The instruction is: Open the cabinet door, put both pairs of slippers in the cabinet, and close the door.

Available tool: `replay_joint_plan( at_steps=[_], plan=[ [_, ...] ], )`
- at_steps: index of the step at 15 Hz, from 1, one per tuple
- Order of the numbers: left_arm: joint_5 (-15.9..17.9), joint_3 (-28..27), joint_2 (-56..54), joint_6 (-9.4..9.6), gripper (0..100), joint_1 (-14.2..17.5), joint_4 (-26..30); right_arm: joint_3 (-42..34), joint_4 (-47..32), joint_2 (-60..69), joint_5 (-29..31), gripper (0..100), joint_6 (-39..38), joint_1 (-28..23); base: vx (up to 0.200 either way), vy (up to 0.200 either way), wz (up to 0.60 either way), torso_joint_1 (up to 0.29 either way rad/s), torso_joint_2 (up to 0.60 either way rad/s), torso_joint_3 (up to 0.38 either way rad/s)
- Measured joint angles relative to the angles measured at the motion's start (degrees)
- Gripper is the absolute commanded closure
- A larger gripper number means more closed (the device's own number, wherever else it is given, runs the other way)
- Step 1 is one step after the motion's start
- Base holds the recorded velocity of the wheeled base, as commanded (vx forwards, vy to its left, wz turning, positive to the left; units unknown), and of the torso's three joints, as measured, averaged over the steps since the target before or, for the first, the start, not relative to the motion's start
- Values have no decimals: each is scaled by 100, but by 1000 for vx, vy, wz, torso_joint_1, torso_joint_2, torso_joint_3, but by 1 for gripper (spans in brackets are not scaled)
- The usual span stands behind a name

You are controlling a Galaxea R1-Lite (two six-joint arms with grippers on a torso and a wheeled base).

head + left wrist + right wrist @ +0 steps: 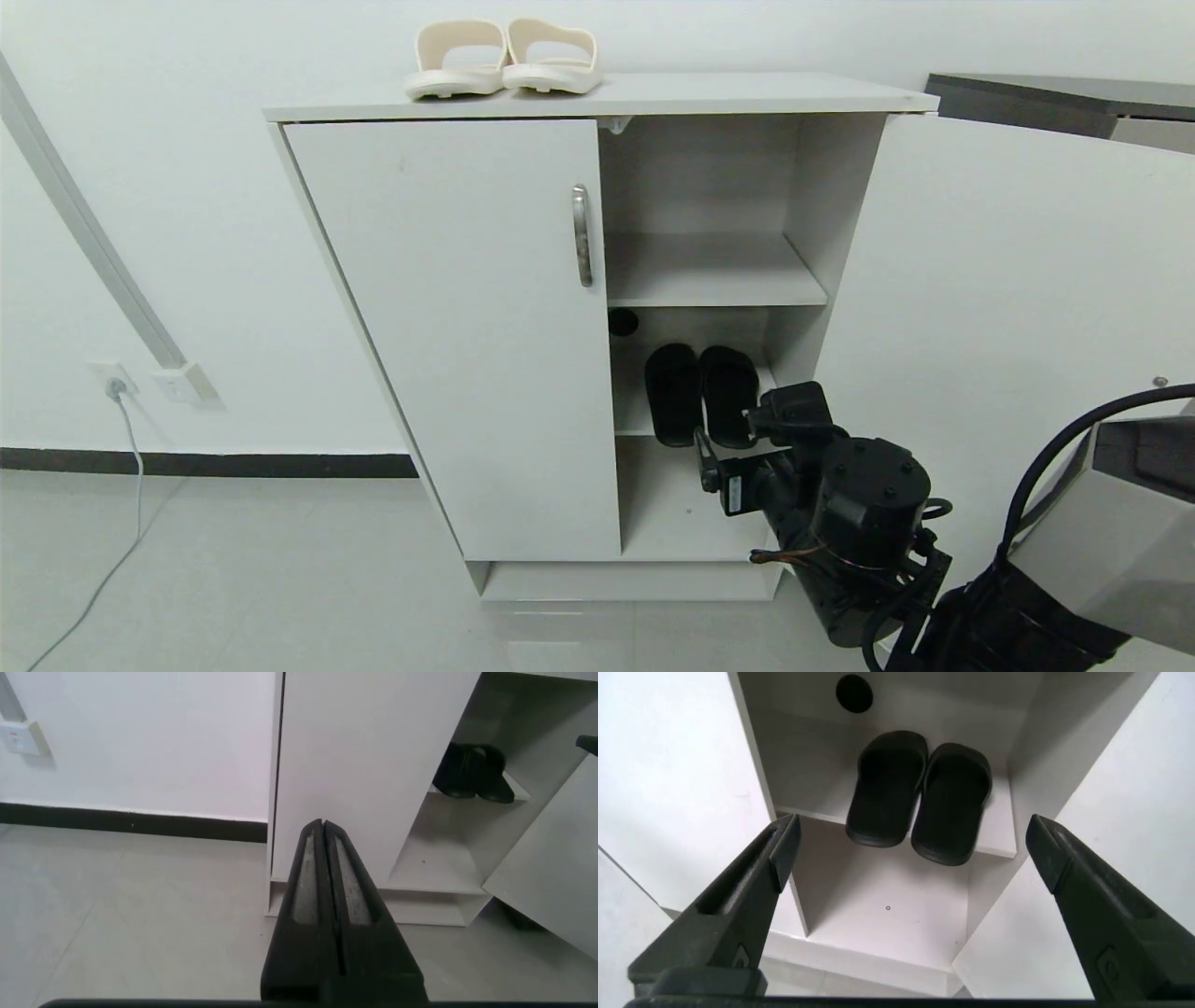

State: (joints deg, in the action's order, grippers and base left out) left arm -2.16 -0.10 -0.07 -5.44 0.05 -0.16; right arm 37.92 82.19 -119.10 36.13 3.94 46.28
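The right door [1008,308] of the cabinet [747,93] stands wide open, so I can reach the inside. The black slippers [700,392] lie side by side on the middle shelf [627,420] inside the cabinet. I judge that this pair is done. The beige slippers [504,61] are on top of the cabinet, above its closed left door, and I judge they are the next thing to fetch.

My right gripper [724,439] hangs just in front of the black pair, at the open side of the cabinet. Its fingers are spread wide and hold nothing, touching neither slipper. My left gripper [322,835] waits low, before the left side of the cabinet, its fingers pressed together and empty.
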Motion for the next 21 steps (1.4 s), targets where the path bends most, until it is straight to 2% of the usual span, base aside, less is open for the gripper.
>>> replay_joint_plan(
  at_steps=[7,21],
  plan=[
    [0,0,0,0,100,2,0,5,0,-27,-1,0,0,0,0,0,0,0,0,0],
    [-2,0,0,-6,100,-2,0,20,33,-88,5,0,22,0,0,200,0,3,4,3]
  ],
)
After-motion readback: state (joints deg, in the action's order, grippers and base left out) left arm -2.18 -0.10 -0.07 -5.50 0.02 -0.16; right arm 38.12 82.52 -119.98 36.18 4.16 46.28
